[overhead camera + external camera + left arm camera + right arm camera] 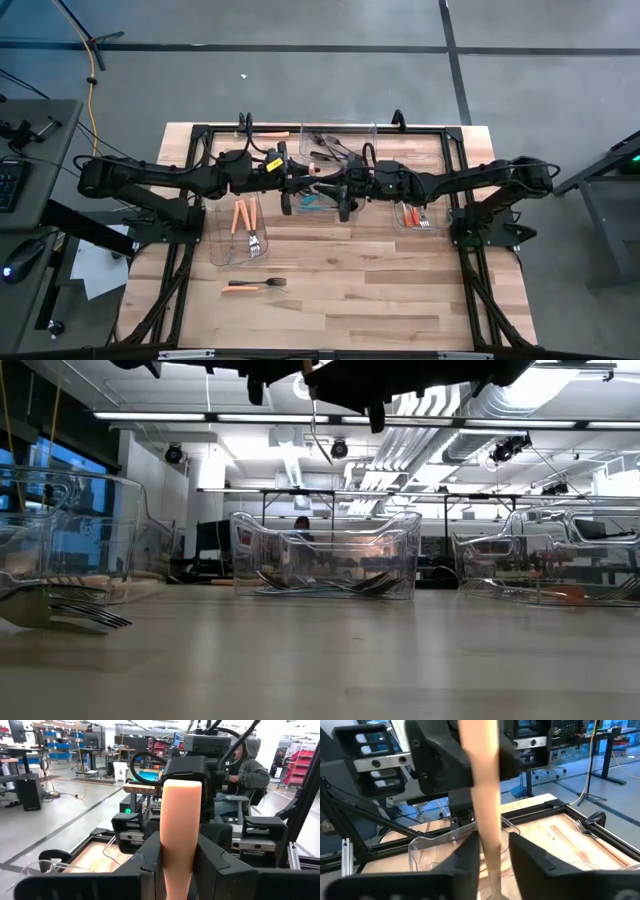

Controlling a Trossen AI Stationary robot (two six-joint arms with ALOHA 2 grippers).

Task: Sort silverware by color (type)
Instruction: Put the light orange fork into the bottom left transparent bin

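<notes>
**Mid-air handover of an orange-handled utensil above the table's centre**

I see both arms meeting over the middle of the wooden table [330,270]. The left gripper [181,870] has its fingers closed narrowly on an orange-handled utensil [181,827], the handle standing upright between them. The right gripper [494,851] is at the same piece; its fingers sit just either side of the handle with a small gap, so I judge it is letting go while the left takes over. I cannot tell whether the piece is a fork, spoon or knife.

The left bin [240,235] holds orange-handled pieces, the right bin [415,215] also shows orange, and the far bin [335,145] holds dark ones. An orange-handled fork [255,285] lies loose on the near boards.

Next, I think the right arm must draw clear, then the left can carry the utensil to the orange bin.

I can read no labels or writing.
</notes>
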